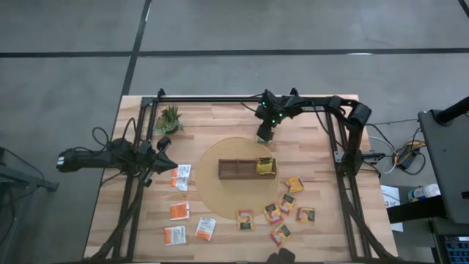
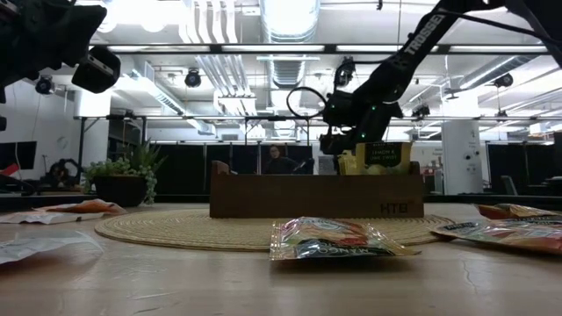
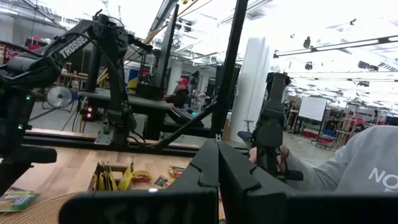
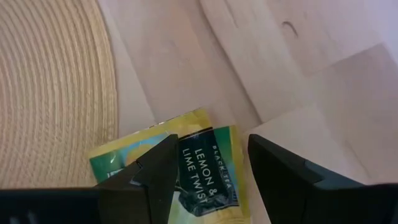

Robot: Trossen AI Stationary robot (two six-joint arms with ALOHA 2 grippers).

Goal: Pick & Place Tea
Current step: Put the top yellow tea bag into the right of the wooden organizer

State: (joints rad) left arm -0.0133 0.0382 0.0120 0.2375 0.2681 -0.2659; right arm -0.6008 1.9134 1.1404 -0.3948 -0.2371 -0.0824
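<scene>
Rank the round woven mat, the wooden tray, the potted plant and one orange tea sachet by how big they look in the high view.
1. Round woven mat
2. Wooden tray
3. Potted plant
4. Orange tea sachet

The plant and the sachet look close in size, so their order is unsure.

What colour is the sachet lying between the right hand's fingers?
Yellow-green sachet, with a dark label panel reading "Lemon & Lime Twist". Right wrist view shows it best.

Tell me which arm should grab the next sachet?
Right, probably. The right gripper is open directly over a yellow-green sachet lying on the table beside the woven mat. The left gripper is shut, parked at the table's left edge.
</scene>
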